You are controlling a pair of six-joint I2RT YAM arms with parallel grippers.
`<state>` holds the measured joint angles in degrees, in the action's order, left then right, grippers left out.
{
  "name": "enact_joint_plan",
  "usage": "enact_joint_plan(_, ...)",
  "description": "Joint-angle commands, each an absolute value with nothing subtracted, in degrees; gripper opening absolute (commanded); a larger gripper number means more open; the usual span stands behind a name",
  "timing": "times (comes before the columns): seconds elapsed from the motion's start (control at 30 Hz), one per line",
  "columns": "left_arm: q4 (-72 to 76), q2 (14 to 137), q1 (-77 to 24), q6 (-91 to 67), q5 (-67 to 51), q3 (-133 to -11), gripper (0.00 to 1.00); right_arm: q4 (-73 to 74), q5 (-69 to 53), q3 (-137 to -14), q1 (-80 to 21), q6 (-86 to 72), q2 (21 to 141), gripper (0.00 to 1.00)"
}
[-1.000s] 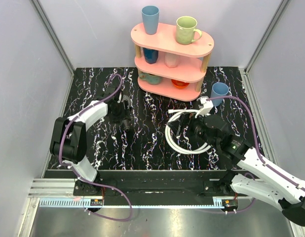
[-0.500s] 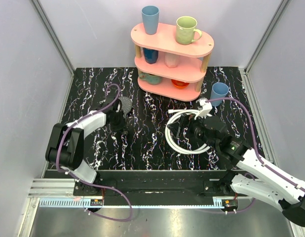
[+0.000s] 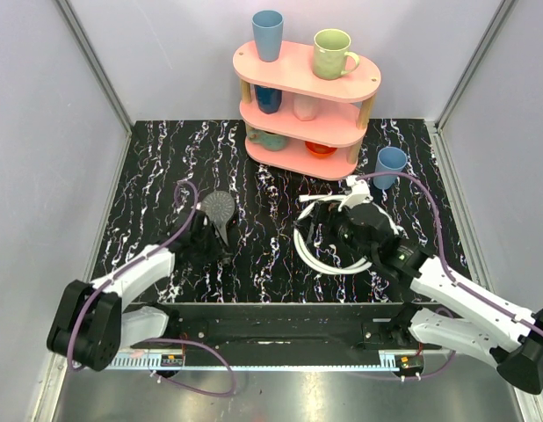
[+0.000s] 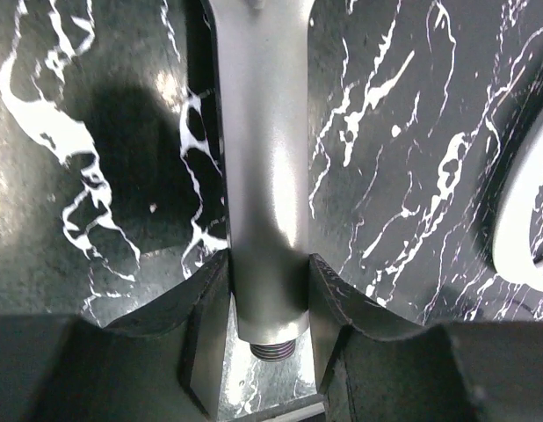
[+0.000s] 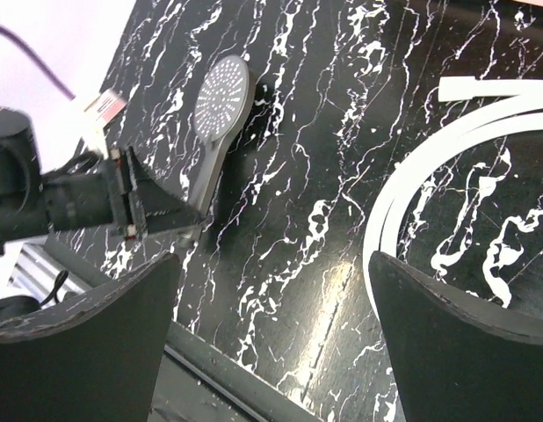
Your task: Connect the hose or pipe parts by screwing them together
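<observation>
Grey round-faced metal shower head (image 3: 219,207) left of centre on black marbled mat (image 3: 166,167) | my left gripper (image 4: 270,299) just clamped its handle, pulled it nearer | coiled white flexible hose (image 3: 304,252) beneath wide-open, empty right gripper (image 5: 271,352) | fitting pickup next.

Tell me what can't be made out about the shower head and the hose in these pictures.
shower head, left wrist view: round face cut off by the top edge; only the handle shows, in the left gripper.
hose, top view: loops partly hidden under the right gripper; end fittings too small to tell.
hose, right wrist view: loops cut off by the right edge.
</observation>
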<state>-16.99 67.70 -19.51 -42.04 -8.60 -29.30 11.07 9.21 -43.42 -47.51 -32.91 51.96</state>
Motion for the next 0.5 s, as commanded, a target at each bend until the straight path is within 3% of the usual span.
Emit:
enact_joint_plan(0.0,-13.53,62.5,-21.53,-46.84,-4.32,-26.9,0.0,8.08,13.79,-44.38,-47.55,-33.49,54.84,0.98)
enact_joint_plan(0.2,-12.67,56.26,-21.62,-50.27,-0.53,-26.2,0.0,7.56,12.4,-46.05,-47.64,-33.66,59.84,0.98)
enact_joint_plan(0.47,-5.54,49.4,-22.59,-52.91,-7.64,-18.12,0.0,-1.3,2.29,-53.52,-47.64,-44.19,77.48,0.95)
